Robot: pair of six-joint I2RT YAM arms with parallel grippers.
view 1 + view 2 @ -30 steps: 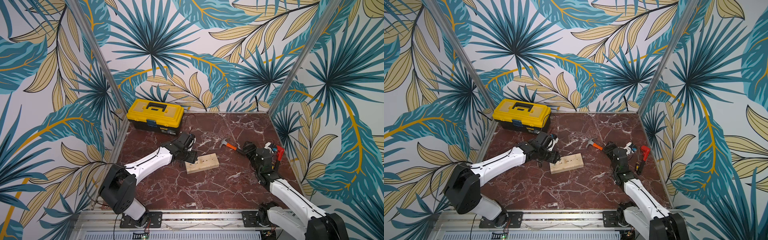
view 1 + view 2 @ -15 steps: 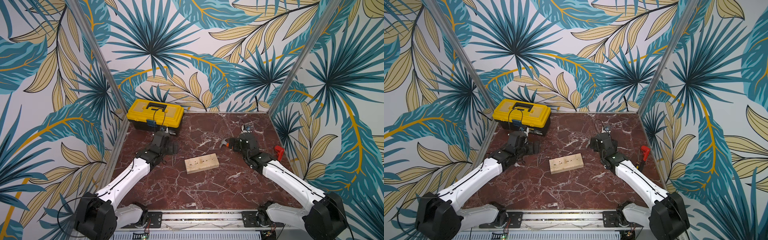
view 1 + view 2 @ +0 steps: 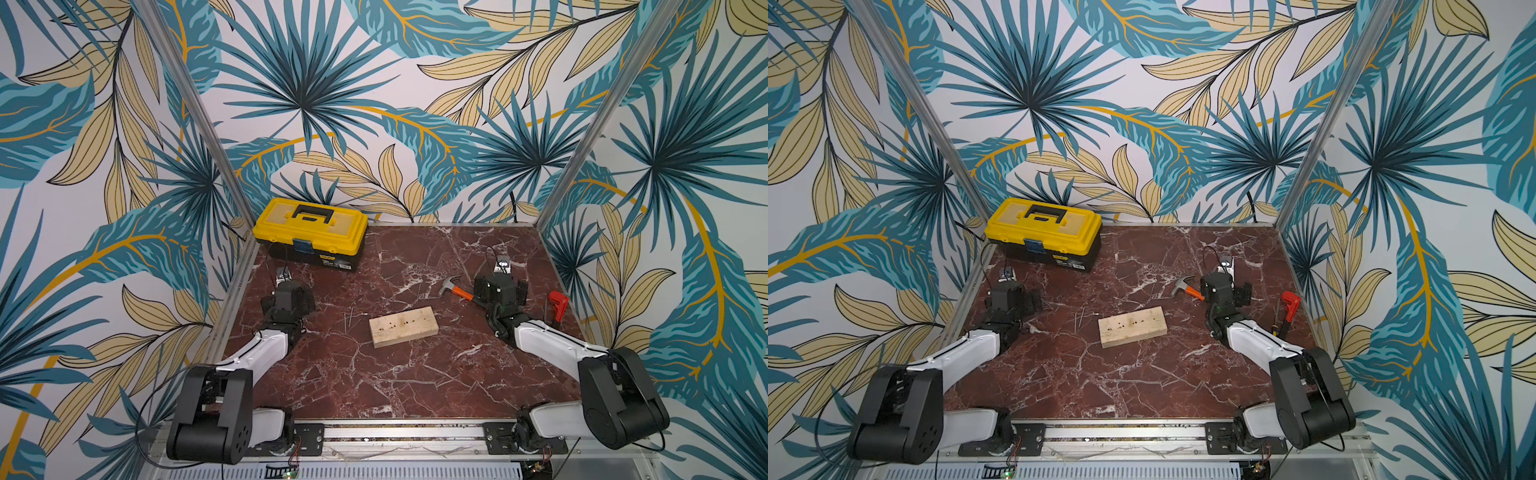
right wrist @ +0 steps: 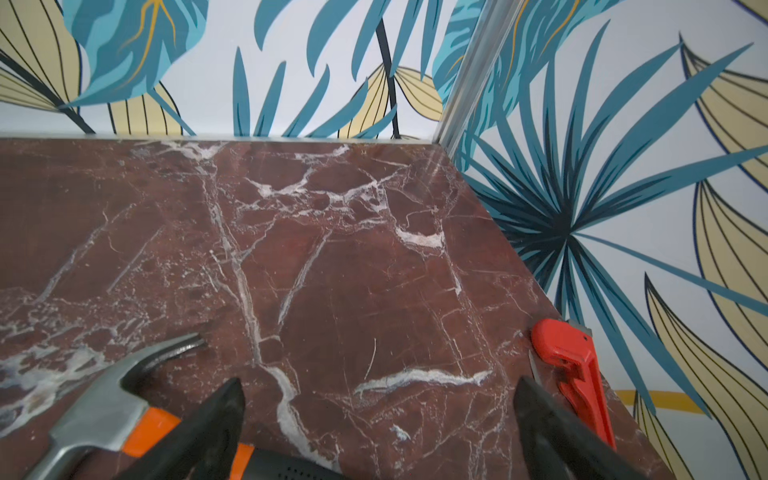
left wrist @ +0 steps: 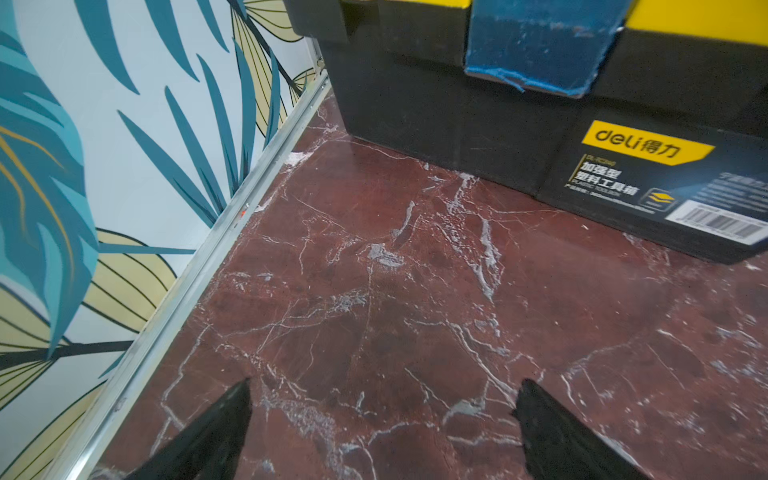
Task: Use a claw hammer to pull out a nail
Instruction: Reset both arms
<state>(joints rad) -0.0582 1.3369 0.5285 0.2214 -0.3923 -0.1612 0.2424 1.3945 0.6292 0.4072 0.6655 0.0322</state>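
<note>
Two claws stand apart and empty: left claw (image 5: 385, 384), right claw (image 4: 379, 382). I find the small claw hammer (image 3: 457, 289), silver steel head, orange-and-black shaft, lying flat on the red marble tabletop (image 3: 415, 374) just beside the right claw. I judge it rigid, head-heavy; grasp the textured black lower shaft.

Left claw (image 5: 382, 401) spread wide, empty, right claw (image 4: 378, 395) likewise, both pointing forward, low

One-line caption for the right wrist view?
Open right gripper above marble table; claw hammer lies loose beneath it, red tool alongside.
</note>
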